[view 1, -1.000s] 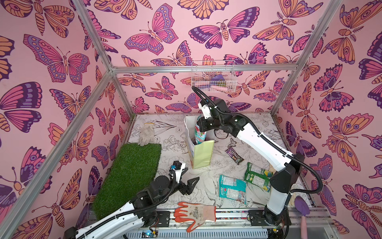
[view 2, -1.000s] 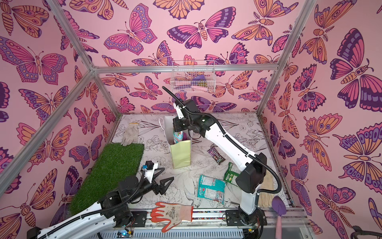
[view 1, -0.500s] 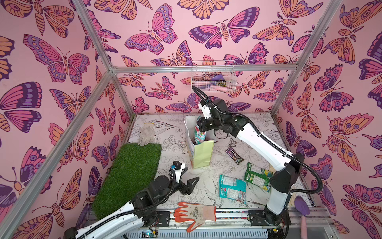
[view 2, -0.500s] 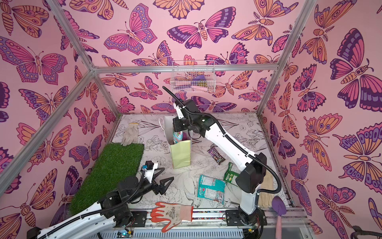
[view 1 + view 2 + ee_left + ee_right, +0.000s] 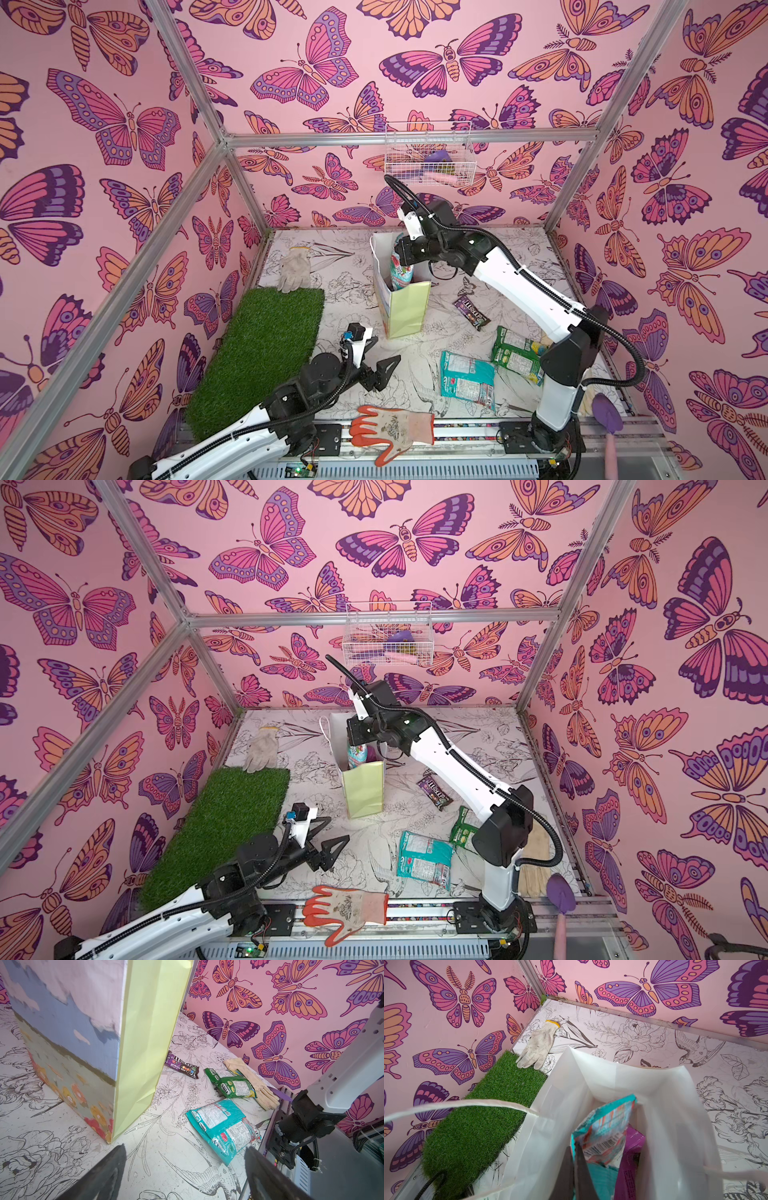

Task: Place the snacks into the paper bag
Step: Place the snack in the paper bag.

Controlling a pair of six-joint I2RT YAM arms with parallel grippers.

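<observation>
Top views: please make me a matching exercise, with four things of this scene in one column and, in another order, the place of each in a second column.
Things
1. upright teal glossy candy packet
2. small dark brown M&M's packet
3. orange-and-white work glove
4. pale knitted cloth glove

Places
A. across the front metal rail
B. in the mouth of the yellow-green paper bag, pinched by the right hand
C. fingers on the far end of the green grass mat
D. flat on the table between the bag and the green-and-yellow packet

Pairs: 1-B, 2-D, 3-A, 4-C
</observation>
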